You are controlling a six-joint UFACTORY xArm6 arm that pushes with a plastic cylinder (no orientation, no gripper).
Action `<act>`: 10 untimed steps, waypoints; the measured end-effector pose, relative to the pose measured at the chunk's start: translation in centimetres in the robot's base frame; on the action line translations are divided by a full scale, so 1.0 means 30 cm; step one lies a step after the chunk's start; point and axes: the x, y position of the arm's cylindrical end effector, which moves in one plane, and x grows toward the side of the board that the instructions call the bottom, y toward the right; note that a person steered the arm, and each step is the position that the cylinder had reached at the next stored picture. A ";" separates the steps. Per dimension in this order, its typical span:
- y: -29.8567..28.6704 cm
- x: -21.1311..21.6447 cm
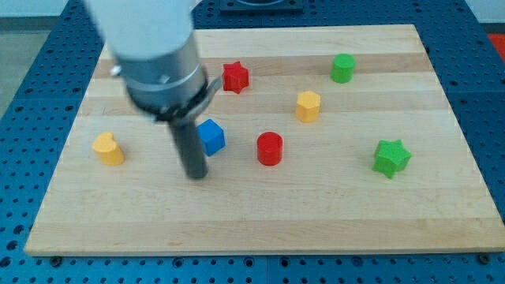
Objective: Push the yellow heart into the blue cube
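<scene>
The yellow heart [109, 148] lies near the board's left edge. The blue cube [211, 136] sits right of it, near the board's middle. My tip [196, 175] rests on the board just below and left of the blue cube, close to it, and well to the right of the yellow heart. The rod and the arm's grey body [158, 63] rise above it toward the view's top left.
A red star [235, 76] lies above the blue cube. A red cylinder [270, 148] stands right of the cube. A yellow hexagonal block [308, 106], a green cylinder [342, 69] and a green star [391, 157] lie on the right half of the wooden board [252, 229].
</scene>
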 end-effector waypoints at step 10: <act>-0.290 -0.135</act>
